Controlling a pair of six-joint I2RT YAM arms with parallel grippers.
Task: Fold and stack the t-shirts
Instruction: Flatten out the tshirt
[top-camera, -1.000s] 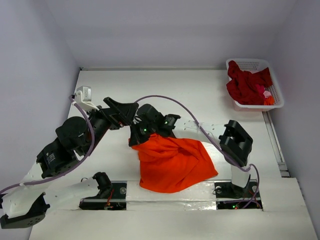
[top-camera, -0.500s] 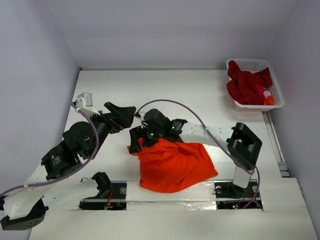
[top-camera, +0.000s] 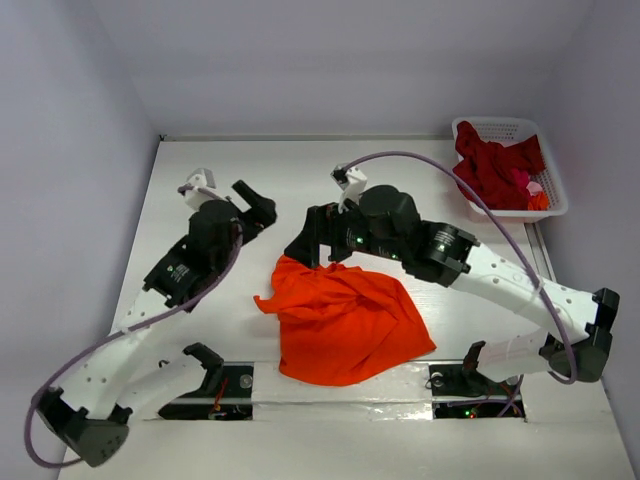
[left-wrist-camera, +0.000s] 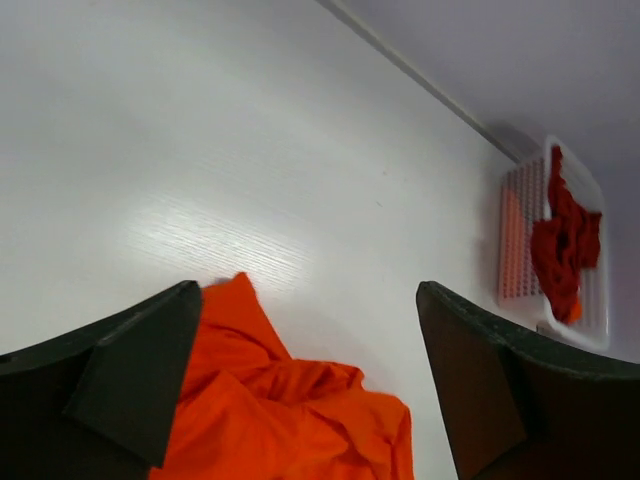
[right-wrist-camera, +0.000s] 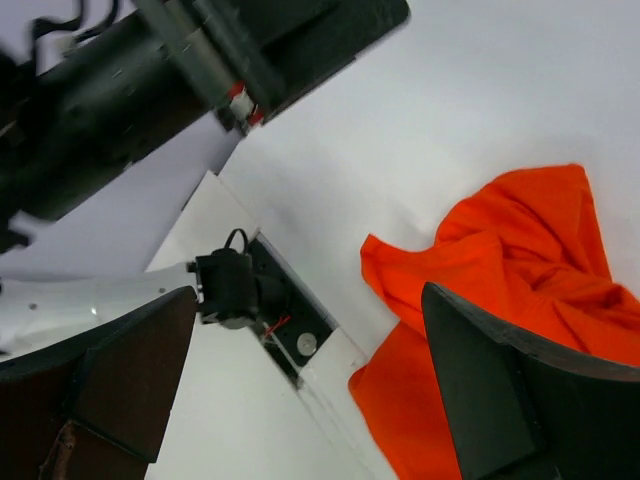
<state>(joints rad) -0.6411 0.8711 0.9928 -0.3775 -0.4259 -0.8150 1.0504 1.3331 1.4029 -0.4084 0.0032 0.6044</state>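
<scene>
A bright orange-red t-shirt (top-camera: 345, 322) lies crumpled on the white table near its front edge, with one corner pointing left. My left gripper (top-camera: 257, 207) hovers open above the table, left of and beyond the shirt; in the left wrist view the orange-red t-shirt (left-wrist-camera: 270, 410) shows low between the spread fingers (left-wrist-camera: 130, 380). My right gripper (top-camera: 303, 245) is open high above the shirt's far left corner and holds nothing. The right wrist view shows the orange-red t-shirt (right-wrist-camera: 500, 300) lying free beneath it. Dark crimson t-shirts (top-camera: 495, 170) are heaped in the basket.
A white lattice basket (top-camera: 505, 124) stands at the far right corner of the table, also seen as the basket (left-wrist-camera: 512, 230) in the left wrist view. The left arm (right-wrist-camera: 200, 70) crosses the top of the right wrist view. The arm bases (top-camera: 215, 380) sit at the near edge.
The right gripper opened and let go of the shirt's corner, then rose and moved slightly right and toward the table's far side. The shirt's corner dropped flat. The left arm swung farther away.
</scene>
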